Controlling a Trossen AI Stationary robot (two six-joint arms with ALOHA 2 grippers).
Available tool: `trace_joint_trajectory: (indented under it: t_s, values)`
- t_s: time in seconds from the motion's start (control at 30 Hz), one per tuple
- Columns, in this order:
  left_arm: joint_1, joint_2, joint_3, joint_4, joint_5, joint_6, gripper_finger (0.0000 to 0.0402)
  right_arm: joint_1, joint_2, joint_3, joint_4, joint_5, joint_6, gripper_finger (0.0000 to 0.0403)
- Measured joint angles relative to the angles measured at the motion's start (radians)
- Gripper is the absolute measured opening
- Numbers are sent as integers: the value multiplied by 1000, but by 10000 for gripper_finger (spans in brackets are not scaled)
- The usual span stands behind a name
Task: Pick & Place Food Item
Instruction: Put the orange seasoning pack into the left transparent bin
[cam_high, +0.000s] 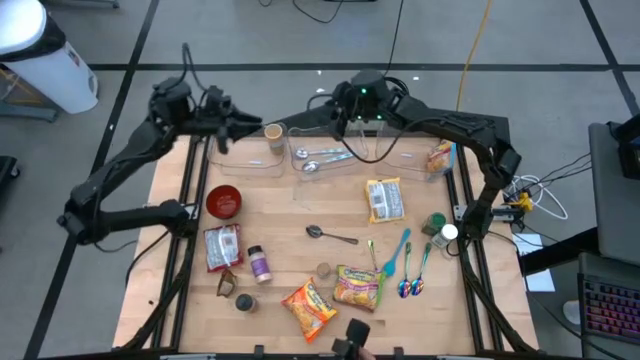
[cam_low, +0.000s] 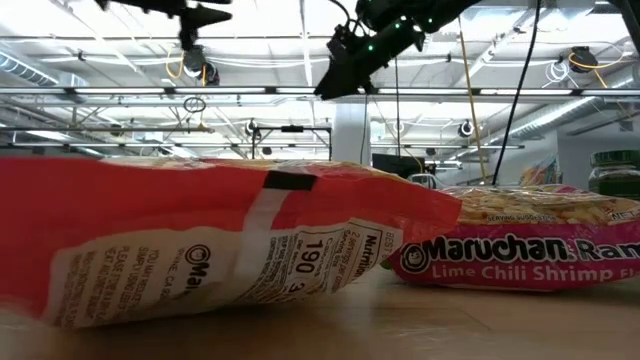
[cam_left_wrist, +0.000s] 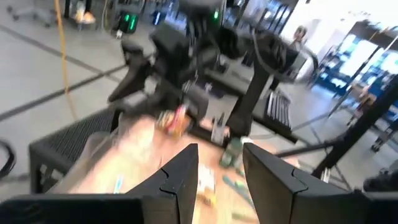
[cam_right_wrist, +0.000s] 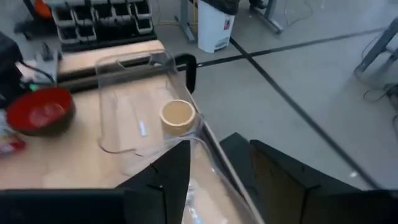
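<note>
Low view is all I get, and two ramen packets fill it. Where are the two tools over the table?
Observer: In the high view, the left tool hangs above the far left clear bin, and the right tool above the middle bin, which holds spoons.
Operator: Is either one holding food?
Observer: No. Both wrist views show the fingers apart with nothing between them.
Operator: Any food already in a bin?
Observer: Yes, one packet lies in the far right bin.
</note>
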Motion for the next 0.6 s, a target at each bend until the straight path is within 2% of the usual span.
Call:
trace_joint_trajectory:
  t_s: [0.17,0.3,0.43,0.6]
  values:
    - [-2,-111,0,-262,-14,64,134,30,-3,0,-1,-1,116,160]
    - [-29,-175,0,-444,-37,63,134,78,0,0,1,-1,140,160]
    - [-76,-228,0,-627,-107,57,134,146,5,0,0,-1,129,160]
    - [-138,-275,0,-832,-256,32,134,230,2,0,3,1,82,160]
